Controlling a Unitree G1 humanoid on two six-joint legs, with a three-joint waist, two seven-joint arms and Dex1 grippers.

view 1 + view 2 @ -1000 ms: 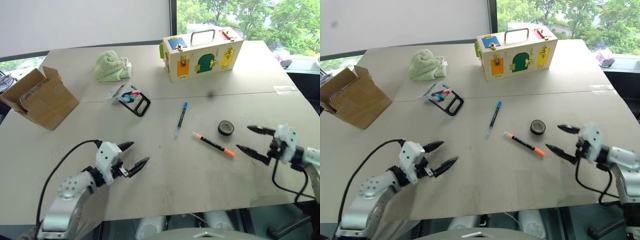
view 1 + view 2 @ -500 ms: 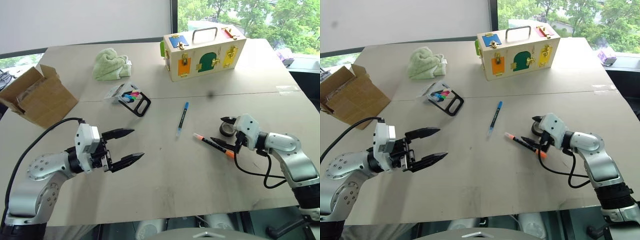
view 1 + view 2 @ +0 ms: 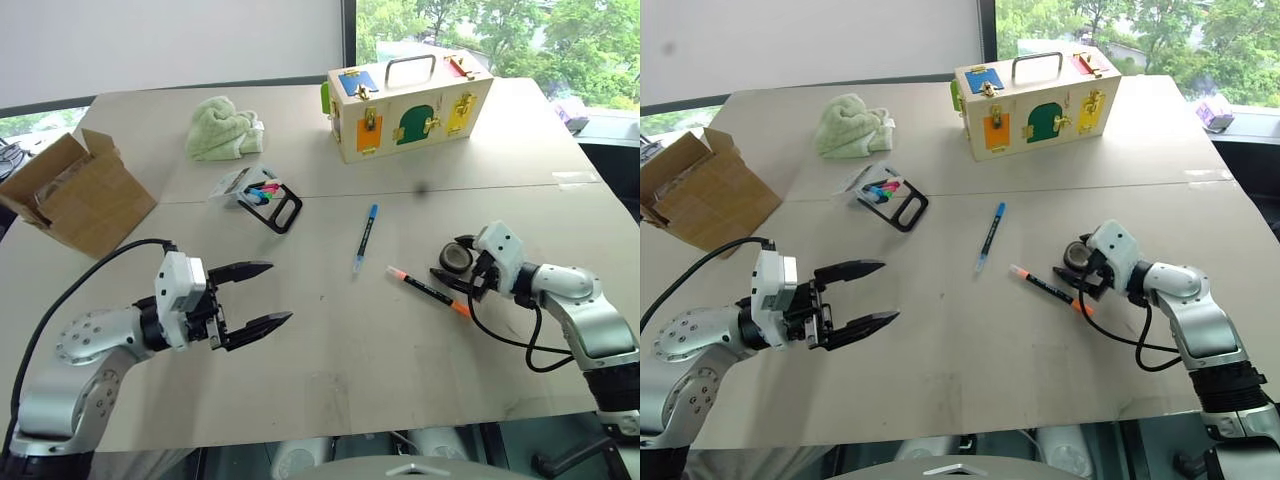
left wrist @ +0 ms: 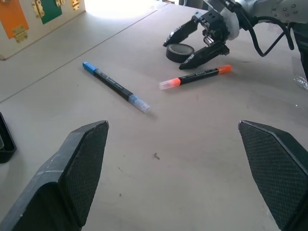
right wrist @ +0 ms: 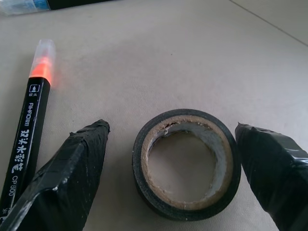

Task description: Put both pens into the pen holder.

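My right gripper (image 3: 456, 268) is fully open and holds nothing. Its fingers straddle the roll of black tape (image 5: 186, 162) on the table (image 3: 360, 340). The black pen with orange tips (image 3: 428, 291) lies flat just outside one right finger (image 5: 67, 178), not between the pair. My left gripper (image 3: 256, 294) is also fully open and empty, above bare table. The blue pen (image 3: 364, 238) lies between both grippers, further out. The pen holder (image 3: 262, 197) sits beyond my left gripper.

Both pens flat on tabletop, outside pen holder.
Blue pen (image 3: 365, 237) mid-tabletop; black, orange-tipped pen (image 3: 428, 290) nearer right edge; clear holder (image 3: 258, 196) left of centre.
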